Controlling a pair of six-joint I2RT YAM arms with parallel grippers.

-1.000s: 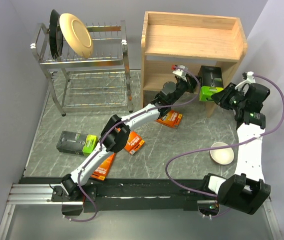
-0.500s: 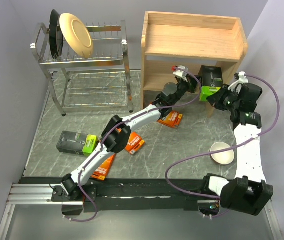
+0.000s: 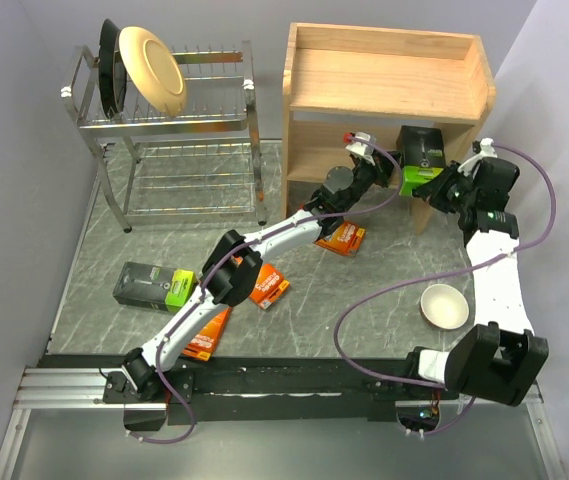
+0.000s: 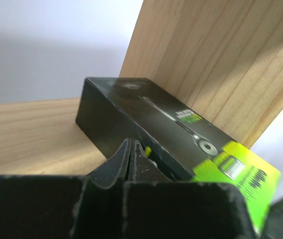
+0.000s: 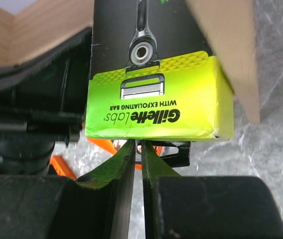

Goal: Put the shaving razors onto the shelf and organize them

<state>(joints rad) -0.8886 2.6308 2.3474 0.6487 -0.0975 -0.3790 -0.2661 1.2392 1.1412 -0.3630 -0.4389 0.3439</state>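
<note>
A black razor pack with a lime-green end [image 3: 420, 160] lies on the lower tier of the wooden shelf [image 3: 389, 80], against its right side panel, green end sticking out front. My left gripper [image 3: 390, 172] is shut, its tips against the pack's left side [image 4: 166, 124]. My right gripper [image 3: 434, 188] is shut and empty, its tips touching the underside of the green end [image 5: 156, 99]. A second black pack [image 3: 154, 285] and three orange packs [image 3: 342, 238], [image 3: 269, 285], [image 3: 207, 335] lie on the table.
A chrome dish rack [image 3: 179, 130] with plates [image 3: 149, 68] stands at the back left. A white bowl [image 3: 442, 305] sits on the table by the right arm. The shelf's right post [image 5: 226, 50] is close beside the right gripper.
My right gripper has moved left and toward the shelf, and the black pack has slid further into the lower tier. The left gripper has barely moved.
</note>
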